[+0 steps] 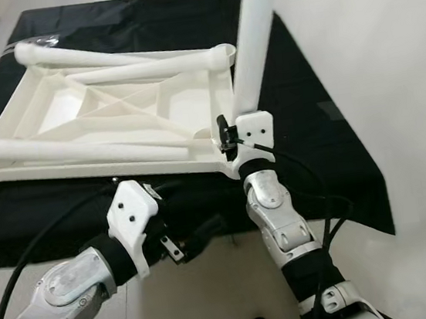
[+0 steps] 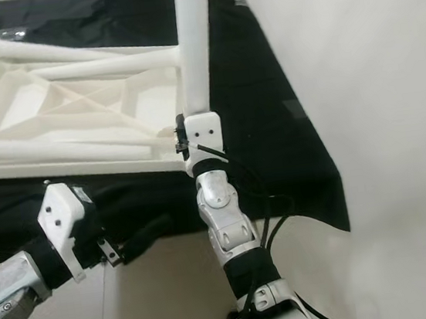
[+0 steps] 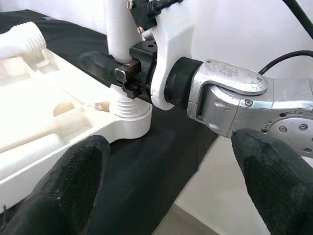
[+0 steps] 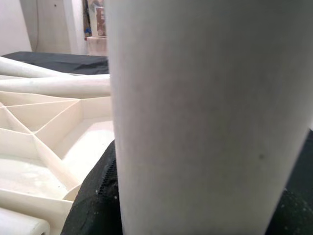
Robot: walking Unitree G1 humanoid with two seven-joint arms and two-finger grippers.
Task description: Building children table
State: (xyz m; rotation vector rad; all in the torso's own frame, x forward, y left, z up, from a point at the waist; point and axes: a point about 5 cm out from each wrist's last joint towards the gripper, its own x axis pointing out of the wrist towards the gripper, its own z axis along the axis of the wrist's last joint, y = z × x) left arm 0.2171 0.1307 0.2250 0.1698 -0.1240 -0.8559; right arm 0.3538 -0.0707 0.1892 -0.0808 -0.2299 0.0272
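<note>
One white table leg [image 1: 254,38] stands upright at the upturned tabletop's [image 1: 106,114] four o'clock corner, clenched by the right gripper [image 1: 229,136]; left gripper [image 1: 178,245] hangs released at six o'clock.

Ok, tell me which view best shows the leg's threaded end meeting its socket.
Left wrist view: the upright leg meets the tabletop's corner socket, thread showing. Both eye views hide that joint behind the right gripper; the right wrist view shows the leg's plain shaft.

Thick white plastic table leg [image 4: 205,117] up close, black gripper finger [image 4: 95,196] against it, ribbed white plastic tabletop underside [image 4: 54,132] behind, black cloth [image 4: 63,61] beyond.
</note>
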